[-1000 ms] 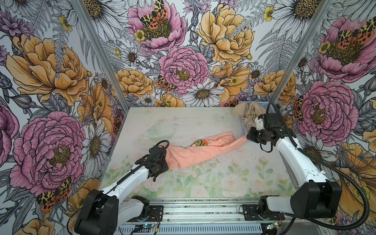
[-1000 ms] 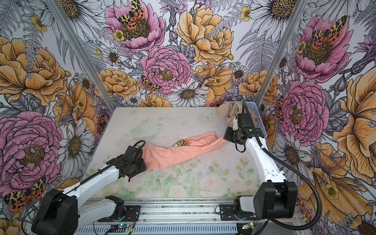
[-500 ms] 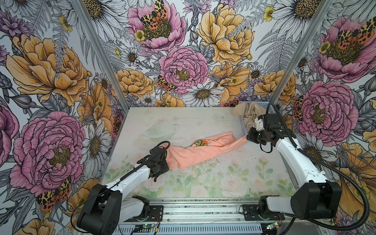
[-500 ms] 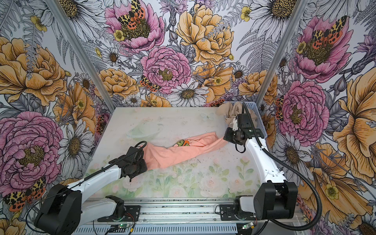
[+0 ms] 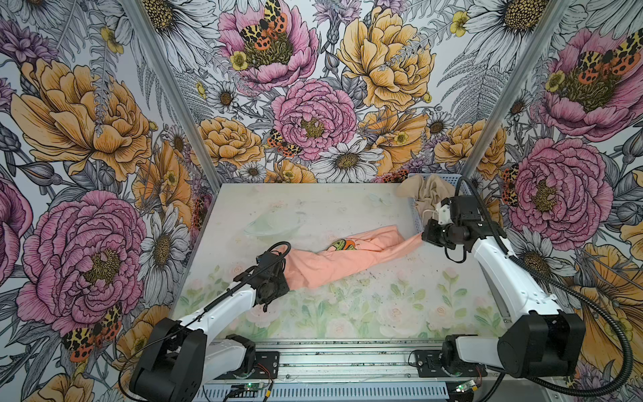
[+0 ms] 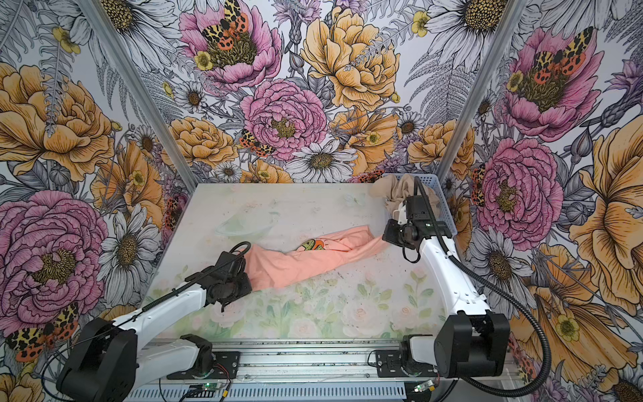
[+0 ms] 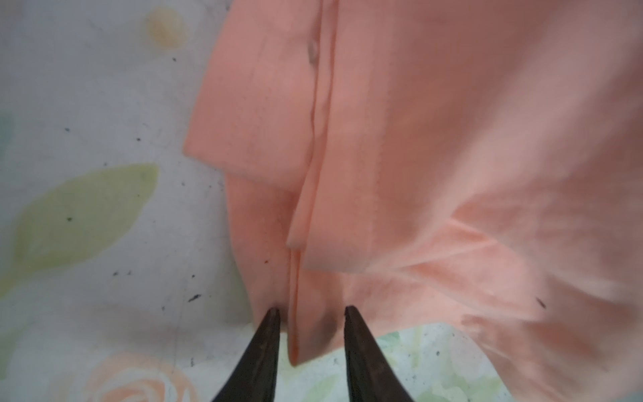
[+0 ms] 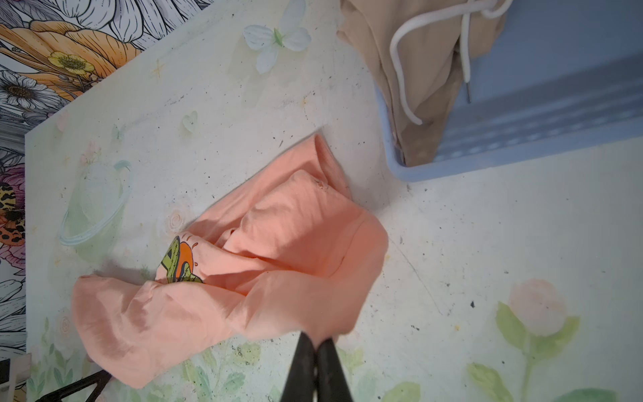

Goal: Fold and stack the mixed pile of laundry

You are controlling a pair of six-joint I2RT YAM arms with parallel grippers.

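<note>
**Limp tee strung between both arms, nothing legible on it**

Your salmon-peach T-shirt [image 5: 334,259] lies twisted like a rope across the middle of the table [image 5: 313,205], running from the left arm up toward the basket [image 6: 435,184]. The right gripper [image 8: 316,339] has its jaws pressed together on a bunched end of the shirt, the end nearest the basket. The left gripper [image 7: 311,309] stands with its jaws apart. A folded hem edge lies in the gap between them and is not visibly pinched. The beige-tan garment [image 5: 433,195] sits crumpled in the basket, spilling over its rim, with its white drawstring [image 8: 400,69] hanging loose.

Expect both pieces to be light, thin and limp. They will likely sag, twist and drag on the table rather than hold a shape, and a shallow pinch on a single layer may slip. Hems, seams and corners look like your best holds, since doubled cloth gives the jaws more to bite. Take the shirt at opposite hem corners to spread it flat. On the beige piece, grab cloth and not the cord, which could pull through.

No brand, tag or lettering can be read. The only print is the green-orange graphic [image 8: 179,261], half buried in folds
</note>
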